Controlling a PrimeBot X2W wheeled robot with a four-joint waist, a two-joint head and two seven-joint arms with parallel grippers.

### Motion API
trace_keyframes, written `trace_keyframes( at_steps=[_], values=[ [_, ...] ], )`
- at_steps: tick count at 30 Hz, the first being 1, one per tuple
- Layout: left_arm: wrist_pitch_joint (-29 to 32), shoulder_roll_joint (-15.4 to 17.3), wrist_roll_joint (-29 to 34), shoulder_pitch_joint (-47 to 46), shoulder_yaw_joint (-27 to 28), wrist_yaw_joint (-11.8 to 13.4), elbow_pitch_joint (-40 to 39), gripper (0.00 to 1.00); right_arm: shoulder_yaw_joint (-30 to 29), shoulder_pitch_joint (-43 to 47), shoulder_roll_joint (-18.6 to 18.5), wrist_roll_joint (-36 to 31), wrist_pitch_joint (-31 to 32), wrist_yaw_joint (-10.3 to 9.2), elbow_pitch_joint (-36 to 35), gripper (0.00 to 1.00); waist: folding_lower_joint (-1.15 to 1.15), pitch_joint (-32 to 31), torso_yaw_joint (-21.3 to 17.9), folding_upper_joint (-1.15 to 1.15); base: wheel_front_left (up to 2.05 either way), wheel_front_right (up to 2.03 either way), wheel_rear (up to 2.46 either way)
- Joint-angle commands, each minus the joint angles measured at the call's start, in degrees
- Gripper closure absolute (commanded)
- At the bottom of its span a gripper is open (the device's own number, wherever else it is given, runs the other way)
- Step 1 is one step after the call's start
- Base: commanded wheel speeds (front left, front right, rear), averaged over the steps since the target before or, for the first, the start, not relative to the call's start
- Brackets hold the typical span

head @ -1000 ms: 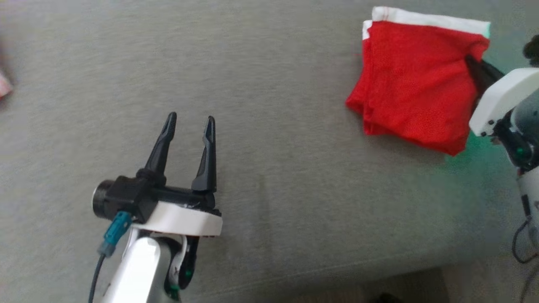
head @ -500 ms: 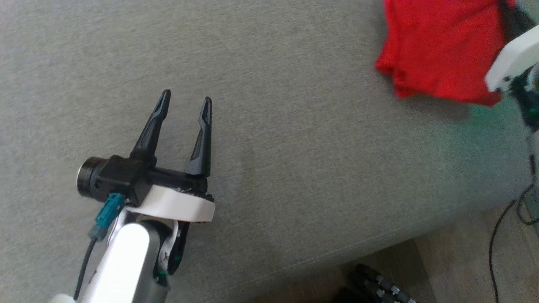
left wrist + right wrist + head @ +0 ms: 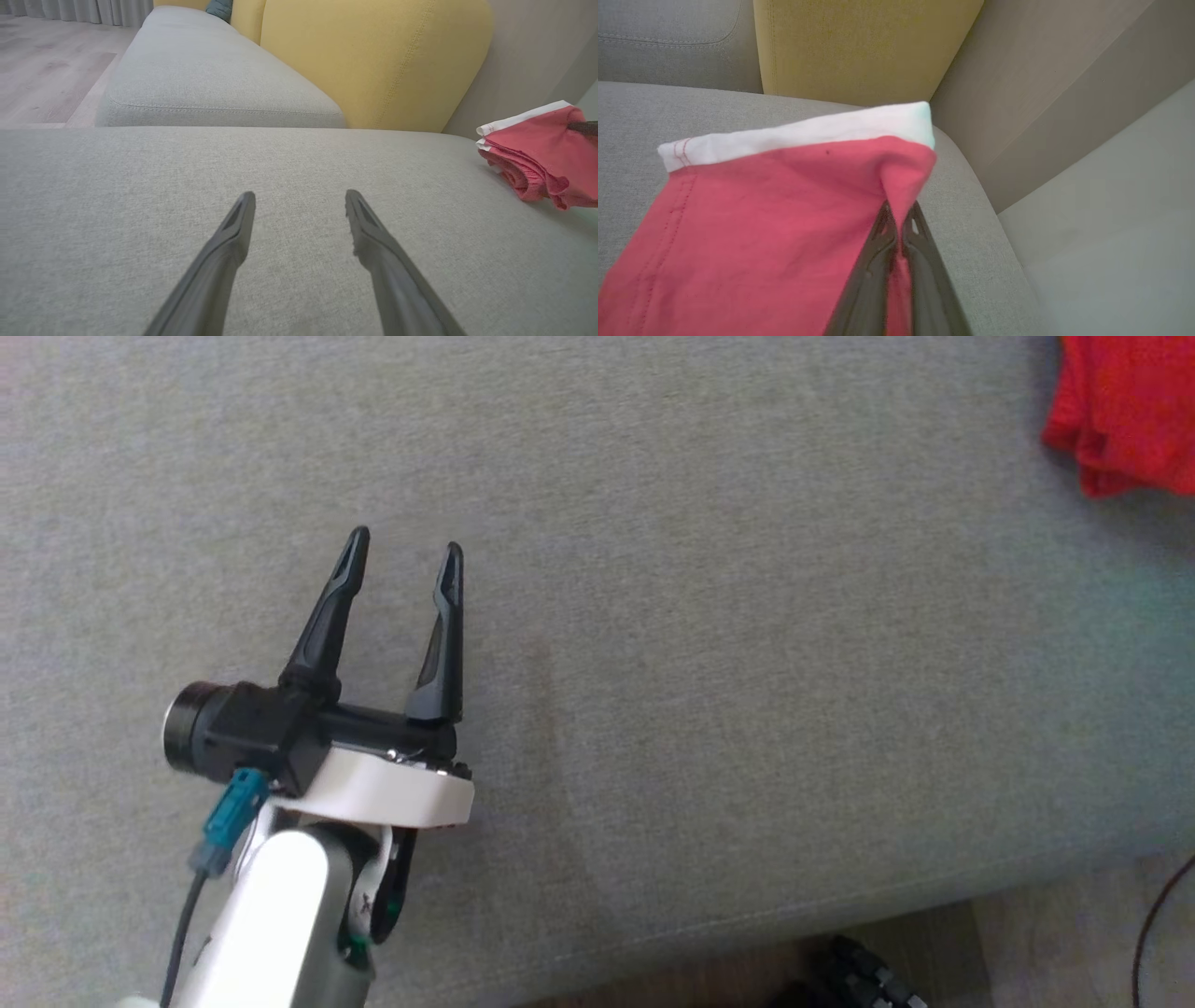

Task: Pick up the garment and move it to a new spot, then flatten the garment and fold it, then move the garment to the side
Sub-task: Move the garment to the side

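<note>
Pinching a raised fold of the folded red garment (image 3: 775,205) just below its white-hemmed edge, my right gripper (image 3: 899,212) has both dark fingers closed on the cloth. The garment rests on the grey seat cushion (image 3: 700,663) near a rounded corner of it — in the head view, at the top right edge. My left gripper (image 3: 406,541) hovers over bare cushion, well apart from the garment, jaws spread wide and holding nothing. A yellow backrest (image 3: 373,60) rises behind the seat.

Matt red cloth garment (image 3: 761,224), coarse-woven grey sofa (image 3: 700,663)
</note>
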Motion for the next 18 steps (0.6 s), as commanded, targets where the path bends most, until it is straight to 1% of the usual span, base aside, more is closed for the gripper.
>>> trace_keyframes(
  at_steps=[1,9,15,18],
  values=[
    [-0.5,0.2,-0.3,-1.4,1.5,0.3,-2.1,0.00,-0.6,-1.3,-2.3,-1.1,-0.8,-0.05,-1.1,1.00,0.00,0.2,0.5,0.00,0.00,0.00,0.00],
    [-0.9,0.2,-0.4,-1.9,1.2,0.4,-2.2,0.00,-3.9,-3.0,-4.0,-6.2,-2.1,-0.05,0.6,1.00,0.00,0.8,1.5,0.00,0.00,0.00,0.00],
    [-1.1,0.2,-0.5,-2.2,0.8,0.4,-2.5,0.00,-6.7,-3.7,-3.8,-10.0,-2.5,-0.05,1.0,1.00,0.00,1.0,2.2,0.00,0.00,0.00,0.00],
    [-1.1,0.2,-0.6,-2.3,0.6,0.4,-2.5,0.00,-7.7,-3.6,-3.1,-11.7,-3.1,-0.05,0.8,1.00,0.00,0.7,2.5,0.00,0.00,0.00,0.00]
  ],
)
